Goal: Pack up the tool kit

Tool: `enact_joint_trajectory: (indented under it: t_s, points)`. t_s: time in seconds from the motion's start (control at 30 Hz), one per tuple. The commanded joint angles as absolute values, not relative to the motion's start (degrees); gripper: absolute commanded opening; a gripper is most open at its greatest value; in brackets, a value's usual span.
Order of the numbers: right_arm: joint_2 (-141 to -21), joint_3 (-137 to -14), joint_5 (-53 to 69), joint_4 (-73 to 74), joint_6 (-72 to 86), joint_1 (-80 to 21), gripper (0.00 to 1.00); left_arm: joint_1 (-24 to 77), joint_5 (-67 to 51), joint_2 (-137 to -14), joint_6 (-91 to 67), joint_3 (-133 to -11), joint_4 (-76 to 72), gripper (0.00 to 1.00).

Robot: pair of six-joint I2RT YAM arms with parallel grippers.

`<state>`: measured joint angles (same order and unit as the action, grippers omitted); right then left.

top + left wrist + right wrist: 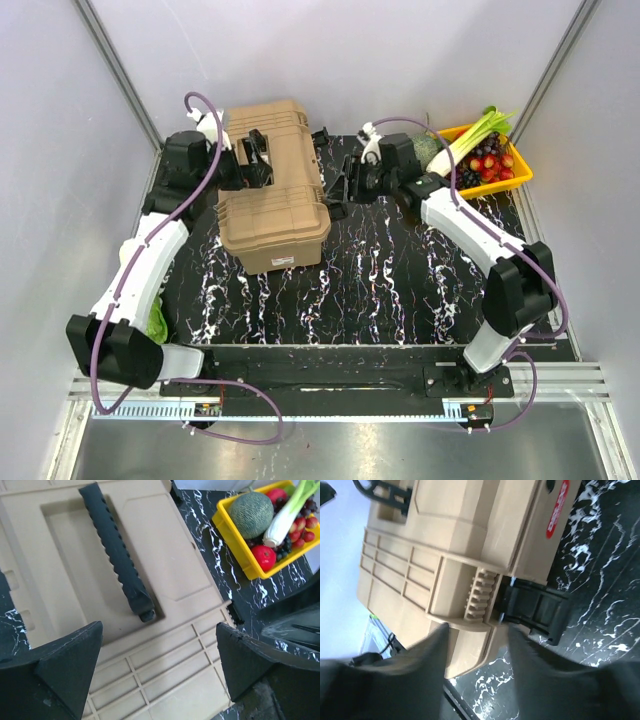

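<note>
1. Black surface (380,280) veined with white, like marble, spread across the whole table.
2. Closed in by pale grey walls (330,50) at the back and both sides, with aluminium posts (115,70) slanting up the far corners.
3. Along the near edge, a metal rail (330,405) carrying both arm bases.
4. Tan toolbox (272,200) standing on the far left part of the surface, ribbed lid down, black handle (117,555) standing up out of its recess.
5. Left gripper (160,670) poised over the lid just short of the handle, spread wide, fingers (60,670) far apart above the ribbed panel, nothing held.
6. Right gripper (480,675) at the toolbox's right side, parted with nothing between, blurred fingers (420,675) pointing toward a black latch (535,612); contact with the box impossible to tell.
7. Yellow tray (500,187) in the far right corner, well apart from the toolbox, holding a melon (251,515), a leek (287,512) and red fruit.
8. Green leafy thing (157,322) at the left edge, half hidden beside the left arm.
</note>
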<state>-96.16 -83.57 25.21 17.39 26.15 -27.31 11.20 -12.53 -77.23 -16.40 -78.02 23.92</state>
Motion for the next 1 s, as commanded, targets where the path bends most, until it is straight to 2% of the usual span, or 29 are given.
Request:
enact_joint_trajectory:
  t_s: [0.0, 0.1, 0.2, 0.27, 0.47, 0.73, 0.83, 0.97]
  points:
    - [-96.68, -80.6, 27.78, 11.52, 27.94, -30.14, 0.45, 12.56, -18.35, -72.52, -14.24, -72.88, 13.2, 0.98]
    - [-96.77, -78.85, 26.9, 10.9, 30.32, -30.58, 0.34, 14.49, -20.39, -70.06, -14.68, -68.83, 7.23, 0.87]
    - [-96.77, -75.95, 26.81, 9.93, 31.11, -30.94, 0.31, 17.65, -19.43, -68.91, -14.59, -65.66, 1.95, 0.81]
    - [-97.03, -74.54, 27.42, 9.32, 31.55, -31.37, 0.3, 20.2, -18.38, -69.6, -13.54, -65.39, 1.14, 0.79]
    - [-98.08, -72.86, 23.47, 9.58, 32.34, -35.06, 0.28, 26.89, -10.64, -74.17, -9.23, -67.23, 6.76, 0.79]
    - [-96.25, -74.8, 10.91, 17.05, 43.41, -34.46, 0.25, 28.65, -2.64, -76.73, -4.49, -68.82, 17.91, 0.75]
    - [-92.65, -73.22, 7.31, 17.31, 45.69, -33.4, 0.29, 28.65, -2.02, -76.29, -4.05, -66.54, 19.33, 0.7]
    - [-87.64, -70.24, 5.1, 15.83, 50.69, -29.37, 0.3, 28.92, -3.52, -77.08, -1.15, -64.42, 23.01, 0.54]
